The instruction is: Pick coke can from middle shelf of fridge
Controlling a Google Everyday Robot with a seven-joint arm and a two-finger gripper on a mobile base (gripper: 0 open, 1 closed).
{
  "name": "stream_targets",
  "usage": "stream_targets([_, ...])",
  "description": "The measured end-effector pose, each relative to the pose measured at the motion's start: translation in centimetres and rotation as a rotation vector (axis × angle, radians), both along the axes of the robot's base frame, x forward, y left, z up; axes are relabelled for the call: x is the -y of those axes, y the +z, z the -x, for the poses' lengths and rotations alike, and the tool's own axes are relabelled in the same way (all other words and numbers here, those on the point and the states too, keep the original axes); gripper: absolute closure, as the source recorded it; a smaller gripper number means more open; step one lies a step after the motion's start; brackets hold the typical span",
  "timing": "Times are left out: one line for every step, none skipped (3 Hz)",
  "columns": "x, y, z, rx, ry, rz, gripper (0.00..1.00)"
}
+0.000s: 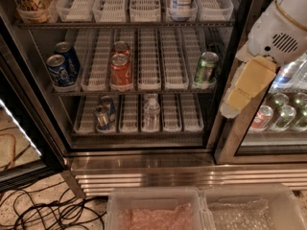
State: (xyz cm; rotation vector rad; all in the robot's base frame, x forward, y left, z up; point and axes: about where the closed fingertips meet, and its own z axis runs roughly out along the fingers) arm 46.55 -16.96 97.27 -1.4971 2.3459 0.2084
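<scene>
Two red coke cans stand one behind the other on the middle shelf (158, 83) of the open fridge (144, 169). The front coke can (121, 71) is at the lane's front edge; the second coke can (121, 49) is right behind it. My gripper (244, 87) hangs at the right, in front of the fridge's door post, with pale yellow fingers pointing down-left. It is outside the fridge, well to the right of the coke cans, and holds nothing.
Two blue cans (62, 66) stand at the shelf's left, a green can (206, 67) at its right. The lower shelf holds two slim cans (103, 114) and a water bottle (151, 113). Clear bins (158, 210) sit at the front. Cables (43, 210) lie on the floor at left.
</scene>
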Motion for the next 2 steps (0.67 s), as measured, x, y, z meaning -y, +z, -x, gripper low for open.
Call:
stream_targets([-0.6,-0.4,0.0,0.008,0.011,-0.001,0.0])
stream_targets([-4.4,-1.9,0.3,0.03,-0.024,-0.012,0.0])
